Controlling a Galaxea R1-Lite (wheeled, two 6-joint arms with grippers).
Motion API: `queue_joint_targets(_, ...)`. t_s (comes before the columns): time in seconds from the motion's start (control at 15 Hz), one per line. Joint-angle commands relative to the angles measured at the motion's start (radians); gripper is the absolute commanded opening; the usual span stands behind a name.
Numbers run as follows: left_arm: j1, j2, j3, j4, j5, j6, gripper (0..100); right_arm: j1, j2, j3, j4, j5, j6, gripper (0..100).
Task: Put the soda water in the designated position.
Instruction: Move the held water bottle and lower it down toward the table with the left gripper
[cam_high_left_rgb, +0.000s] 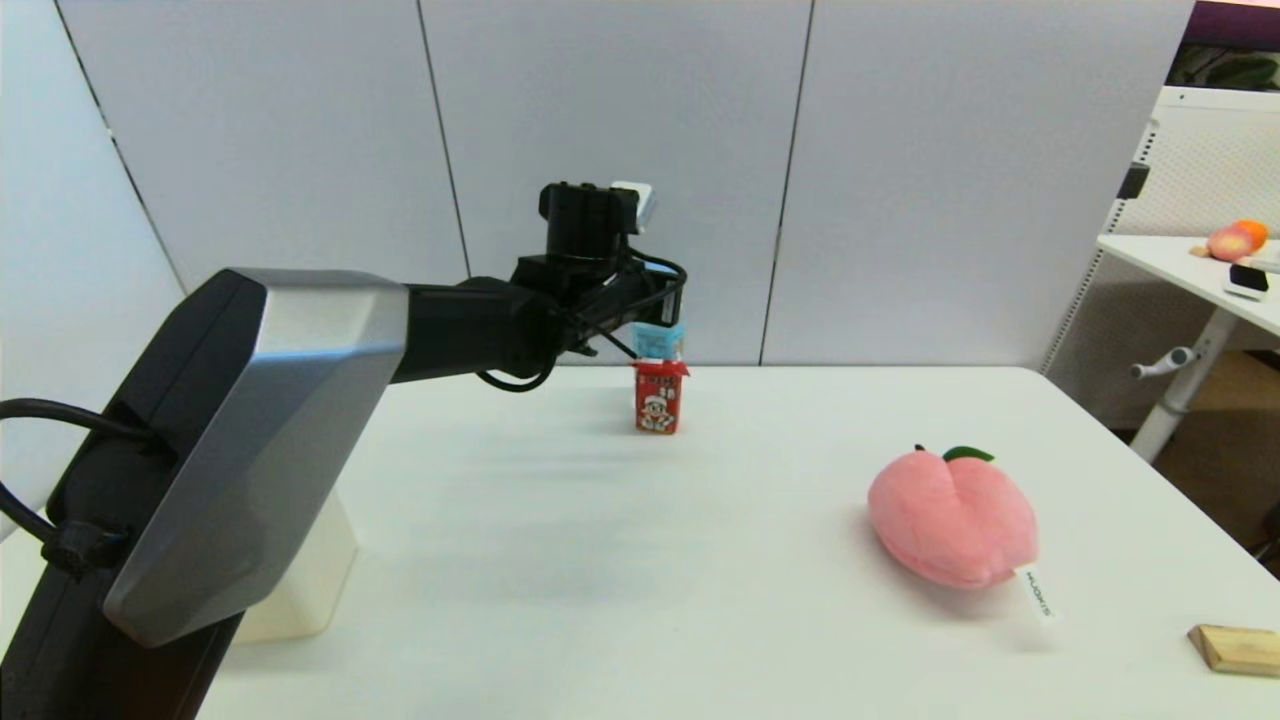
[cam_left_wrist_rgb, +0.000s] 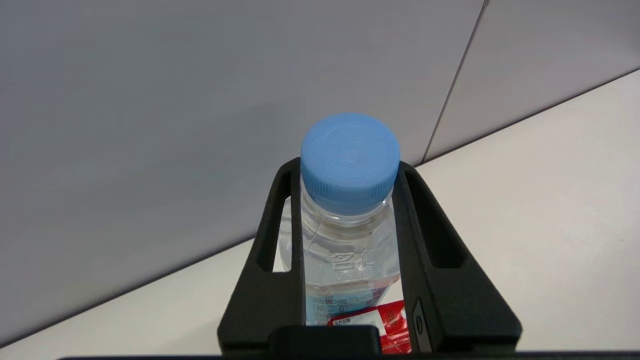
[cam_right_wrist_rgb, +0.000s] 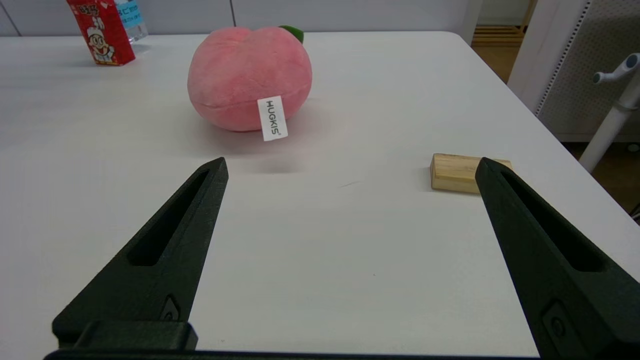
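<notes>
The soda water, a clear bottle with a light blue cap, stands at the table's far edge right behind a small red drink carton. My left gripper reaches out over the table and is shut on the soda water just below the cap, one black finger on each side. In the right wrist view the bottle still rests on the white table. No mark on the tabletop shows the designated position. My right gripper hovers open low over the table's near right part.
A pink plush peach lies on the right half of the table. A small wooden block sits at the near right edge. A cream bin stands at the near left, half hidden by my left arm. The wall is close behind the bottle.
</notes>
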Motion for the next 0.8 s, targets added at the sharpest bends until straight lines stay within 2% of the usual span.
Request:
queue_joint_targets(0.07,-0.001,0.007,0.000,-0.010,0.001,0.000,0,0.000,0.000,0.000,0.000,0.000,0.000,100)
queue_joint_targets(0.53,-0.001,0.009,0.000,-0.025,-0.002,0.000,0,0.000,0.000,0.000,0.000,0.000,0.000,100)
queue_joint_targets(0.6,-0.001,0.009,0.000,-0.025,-0.002,0.000,100,0.000,0.000,0.000,0.000,0.000,0.000,100)
queue_joint_targets(0.8,-0.001,0.009,0.000,-0.025,-0.001,0.000,100,0.000,0.000,0.000,0.000,0.000,0.000,100)
